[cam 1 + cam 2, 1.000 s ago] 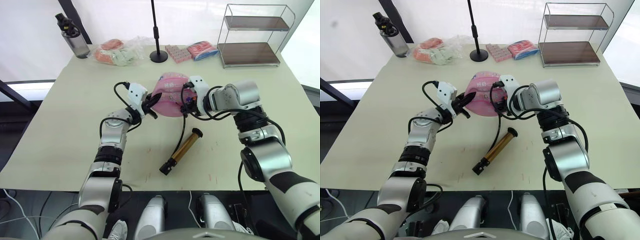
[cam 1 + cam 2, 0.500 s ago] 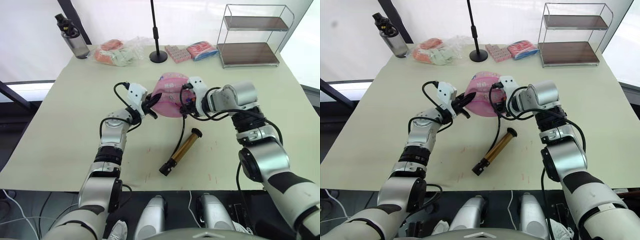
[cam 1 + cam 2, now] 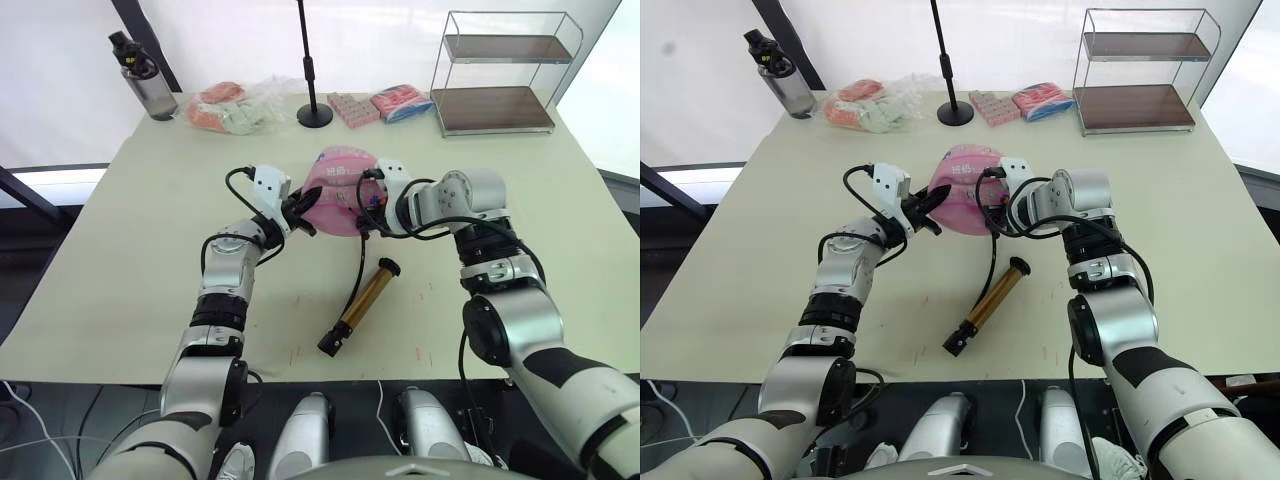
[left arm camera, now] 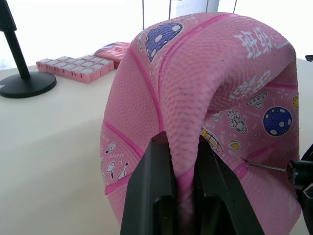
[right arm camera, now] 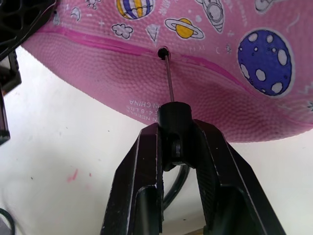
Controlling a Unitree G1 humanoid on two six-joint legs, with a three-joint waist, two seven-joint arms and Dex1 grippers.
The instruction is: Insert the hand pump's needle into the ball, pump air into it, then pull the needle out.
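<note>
Little has changed over the last second: both hands keep their grips, and the right forearm has swung slightly inward toward the ball.

Far left at the back of the counter stands a dark water bottle, with a bag of pink and pale packets beside it and a black stand base further along.

At mid-counter the left hand is closed on a fold of the ball, its two black fingers pinching a ridge of the pink, partly deflated skin between them. The ball rests on the counter between the two hands, printed with planets and rockets.

On the ball's right side, the needle has its tip in the small black valve hole on a dark pink seam. The right hand is closed on the needle's black fitting, fingers clamped either side.

A thin black hose runs from there toward the counter's near edge to the hand pump, which lies flat and untouched, gold barrel slanting, near the ball.

At the far right rear sits a two-tier wire shelf, with pink wrapped packets beside it.
</note>
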